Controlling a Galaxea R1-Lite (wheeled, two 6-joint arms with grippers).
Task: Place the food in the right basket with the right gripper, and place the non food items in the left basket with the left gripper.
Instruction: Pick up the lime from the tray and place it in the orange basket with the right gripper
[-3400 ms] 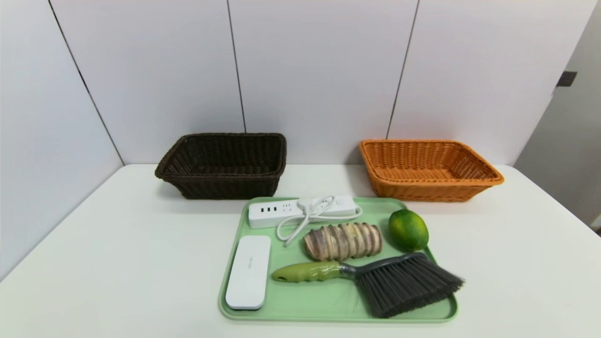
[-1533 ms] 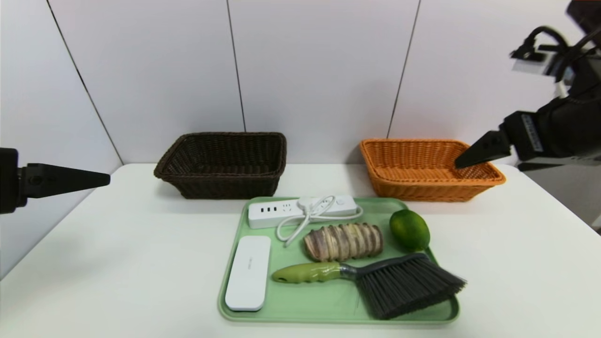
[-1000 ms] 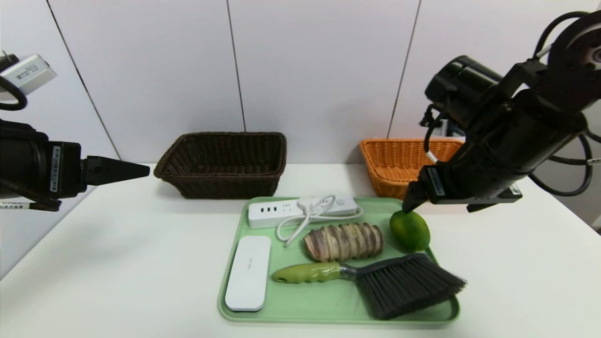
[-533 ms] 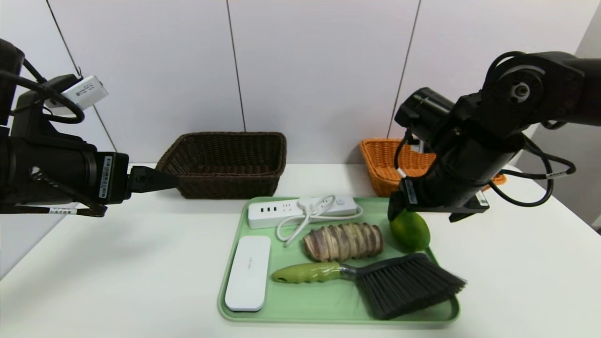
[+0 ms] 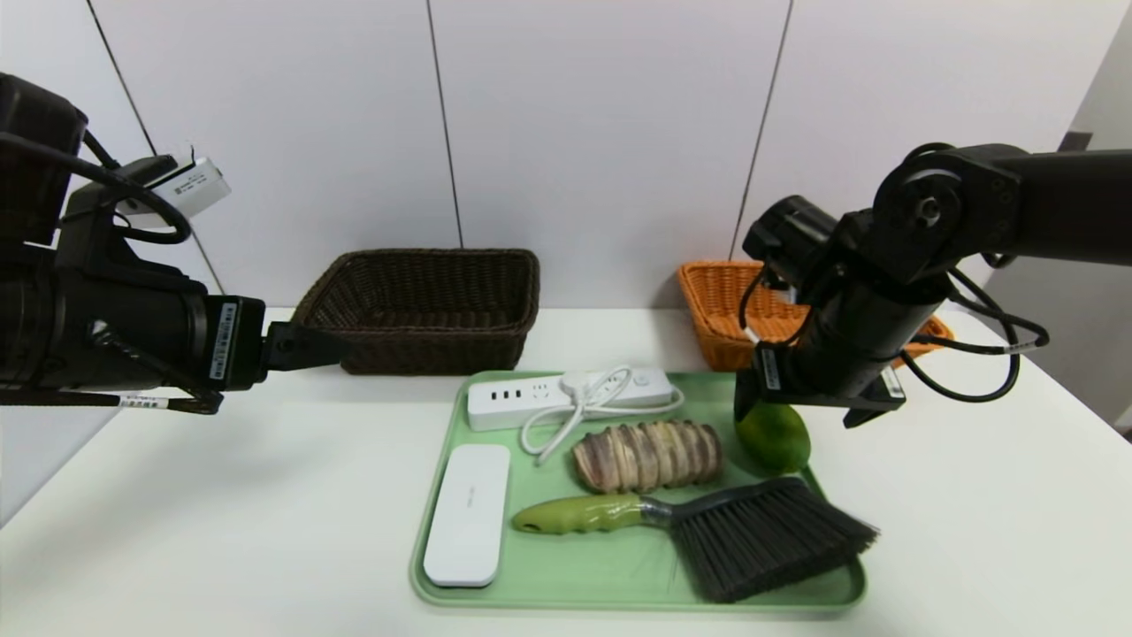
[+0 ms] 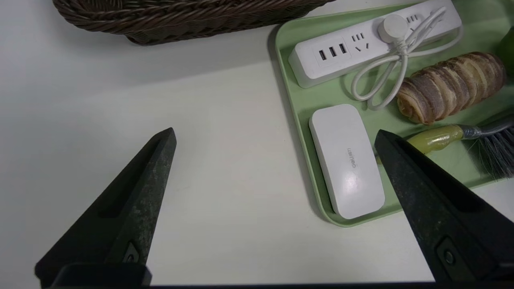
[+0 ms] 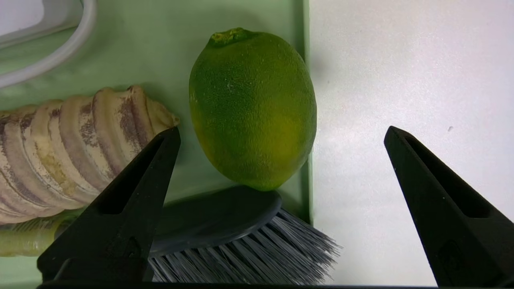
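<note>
The bench [image 5: 265,513] is a white, smooth, rectangular surface. White wall panels [image 5: 601,133] with narrow dark vertical seams rise at its far edge, and a further white panel [image 5: 80,221] borders the left side. A grey wall [image 5: 1061,292] is visible beyond the right side.

A green tray [image 5: 548,575] with rounded corners and a raised rim lies on the bench. It carries the following: a white power strip [image 5: 513,402] with its cord looped on top, at the far side; a white oblong case [image 5: 469,518], at the left; a ridged bread roll [image 5: 650,456], near the middle; a lime [image 5: 774,442], at the right; and a green-handled brush [image 5: 579,513], at the near side, its dark bristles extending over the tray's right rim.

The dark brown wicker basket [image 5: 424,341] is located on the bench at far left. The orange wicker basket [image 5: 730,305] is located at far right, partly covered by the right arm.

The right gripper [image 7: 282,128] is positioned above the lime, jaws wide, one on each side of the fruit. The left gripper [image 6: 275,130] is positioned above the bench, left of the tray and near the dark brown wicker basket, jaws wide and holding nothing.
</note>
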